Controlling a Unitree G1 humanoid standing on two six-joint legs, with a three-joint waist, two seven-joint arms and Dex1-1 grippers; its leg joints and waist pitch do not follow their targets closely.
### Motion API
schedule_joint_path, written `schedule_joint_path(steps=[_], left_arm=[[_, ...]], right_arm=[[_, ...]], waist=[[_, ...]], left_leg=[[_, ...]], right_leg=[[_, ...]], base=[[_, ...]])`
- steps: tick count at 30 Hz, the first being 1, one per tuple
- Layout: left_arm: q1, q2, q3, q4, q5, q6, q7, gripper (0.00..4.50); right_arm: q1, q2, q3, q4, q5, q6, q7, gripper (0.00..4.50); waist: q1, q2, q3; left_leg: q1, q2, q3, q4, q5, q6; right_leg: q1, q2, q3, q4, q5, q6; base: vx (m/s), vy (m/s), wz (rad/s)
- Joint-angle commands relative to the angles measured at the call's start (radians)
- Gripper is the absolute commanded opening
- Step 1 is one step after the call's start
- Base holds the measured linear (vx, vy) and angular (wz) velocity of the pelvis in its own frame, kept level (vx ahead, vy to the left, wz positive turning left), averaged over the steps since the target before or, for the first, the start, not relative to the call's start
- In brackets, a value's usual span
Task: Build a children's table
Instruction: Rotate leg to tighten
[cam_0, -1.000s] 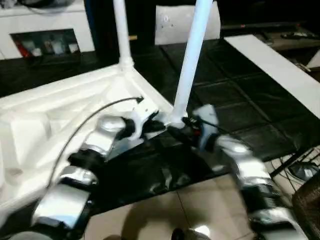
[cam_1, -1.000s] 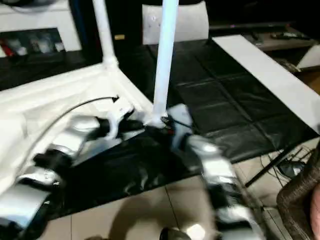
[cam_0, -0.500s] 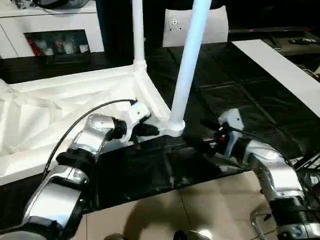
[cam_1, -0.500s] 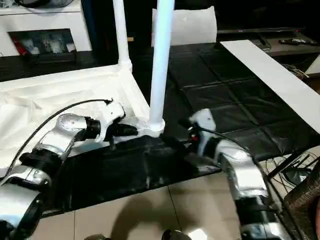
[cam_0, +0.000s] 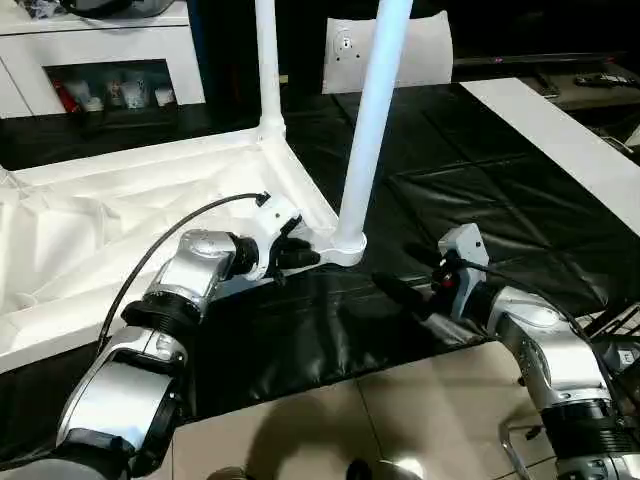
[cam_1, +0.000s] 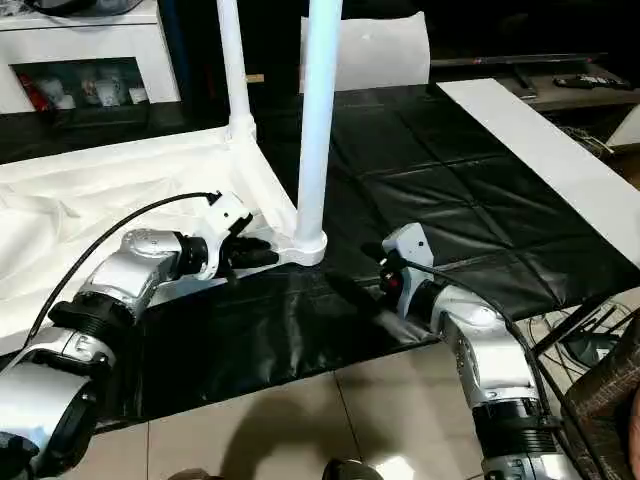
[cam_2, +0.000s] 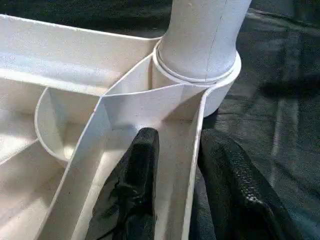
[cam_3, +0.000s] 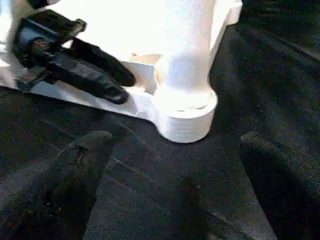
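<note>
The white tabletop (cam_0: 120, 215) lies upside down on a black mat (cam_0: 480, 180), ribs facing up. Two white legs stand upright in its corner sockets: the far leg (cam_0: 266, 60) and the near leg (cam_0: 366, 130). My left gripper (cam_0: 300, 255) is at the rim beside the near socket (cam_2: 200, 60). It is open, one finger (cam_2: 142, 165) inside the rib channel, the other outside the rim wall. My right gripper (cam_0: 400, 275) hovers low over the mat just right of the near socket (cam_3: 185, 117), open wide and touching nothing.
A flat white plank (cam_0: 560, 130) lies on the mat's right side. A white pillow-like block (cam_0: 390, 55) leans at the back, and a white shelf unit (cam_0: 100, 60) stands at the back left. Tiled floor (cam_0: 400, 410) borders the mat in front; cables and a stand (cam_0: 615, 340) are at the right.
My right gripper has drawn back from the near leg's base to the right and stands wide open. My left gripper's fingers have spread at the rim. The camera has shifted.
</note>
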Motion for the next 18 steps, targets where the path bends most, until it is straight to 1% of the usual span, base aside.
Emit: schedule_joint_path(steps=[1,3,5,8,9,10,12,13,15,18], left_arm=[[-0.024,0.001,-0.001,0.004,0.010,0.033,0.003,1.74],[-0.023,0.003,-0.020,-0.002,0.015,0.046,-0.032,1.74],[-0.022,0.007,-0.035,-0.005,0.023,0.052,-0.050,1.74],[-0.028,0.012,-0.058,0.007,0.042,0.055,-0.061,1.74],[-0.031,0.012,-0.061,0.013,0.042,0.050,-0.063,1.46],[-0.032,0.012,-0.061,0.014,0.042,0.049,-0.064,1.46],[-0.035,0.012,-0.063,0.014,0.040,0.050,-0.076,1.32],[-0.036,0.012,-0.063,0.014,0.039,0.052,-0.081,1.21],[-0.040,0.013,-0.064,0.012,0.037,0.054,-0.095,0.97],[-0.043,0.015,-0.067,0.014,0.039,0.047,-0.104,0.75]], right_arm=[[0.007,-0.015,0.018,-0.027,0.011,0.010,0.021,4.50],[0.006,-0.018,0.025,-0.028,0.008,0.008,0.023,4.50],[0.004,-0.021,0.030,-0.027,0.006,0.005,0.027,4.50],[0.005,-0.025,0.041,-0.034,0.002,0.002,0.043,4.50],[0.006,-0.027,0.045,-0.038,0.001,0.001,0.044,4.50],[0.006,-0.027,0.045,-0.038,0.001,0.001,0.044,4.50],[0.006,-0.029,0.046,-0.039,0.001,0.002,0.042,4.50],[0.005,-0.029,0.047,-0.039,0.001,0.002,0.041,4.50],[0.004,-0.032,0.049,-0.035,-0.002,-0.004,0.037,4.50],[0.002,-0.033,0.049,-0.030,-0.009,-0.011,0.034,4.50]], waist=[[0.005,-0.014,-0.079],[0.004,-0.014,-0.079],[0.005,-0.012,-0.082],[0.006,-0.012,-0.083],[0.007,-0.010,-0.084],[0.007,-0.011,-0.084],[0.007,-0.011,-0.084],[0.008,-0.010,-0.083],[0.007,-0.010,-0.083],[0.008,-0.010,-0.083]], left_leg=[[-0.010,0.015,-0.001,-0.063,-0.140,0.094],[-0.008,0.016,-0.001,-0.063,-0.138,0.095],[-0.007,0.019,-0.002,-0.064,-0.131,0.097],[-0.008,0.022,-0.003,-0.065,-0.118,0.103],[-0.009,0.021,-0.002,-0.064,-0.112,0.105],[-0.010,0.021,-0.002,-0.064,-0.107,0.106],[-0.011,0.020,-0.001,-0.063,-0.105,0.107],[-0.010,0.021,-0.001,-0.064,-0.107,0.106],[-0.009,0.020,-0.001,-0.064,-0.117,0.102],[-0.009,0.020,-0.001,-0.063,-0.118,0.099]], right_leg=[[0.067,-0.055,0.041,-0.094,-0.517,-0.048],[0.065,-0.056,0.041,-0.097,-0.525,-0.046],[0.065,-0.057,0.043,-0.092,-0.501,-0.058],[0.067,-0.057,0.047,-0.084,-0.450,-0.079],[0.068,-0.057,0.048,-0.081,-0.432,-0.088],[0.070,-0.057,0.048,-0.080,-0.420,-0.093],[0.071,-0.057,0.048,-0.079,-0.413,-0.099],[0.070,-0.057,0.048,-0.079,-0.416,-0.101],[0.070,-0.058,0.047,-0.083,-0.435,-0.097],[0.071,-0.058,0.047,-0.082,-0.439,-0.093]], base=[[0.000,0.000,0.00],[0.000,0.000,0.00],[0.000,0.000,0.00],[0.000,0.000,0.00],[0.000,0.000,0.00],[0.000,0.000,0.00],[0.000,0.000,0.00],[0.000,0.000,0.00],[0.000,0.000,0.00],[0.000,0.000,0.00]])
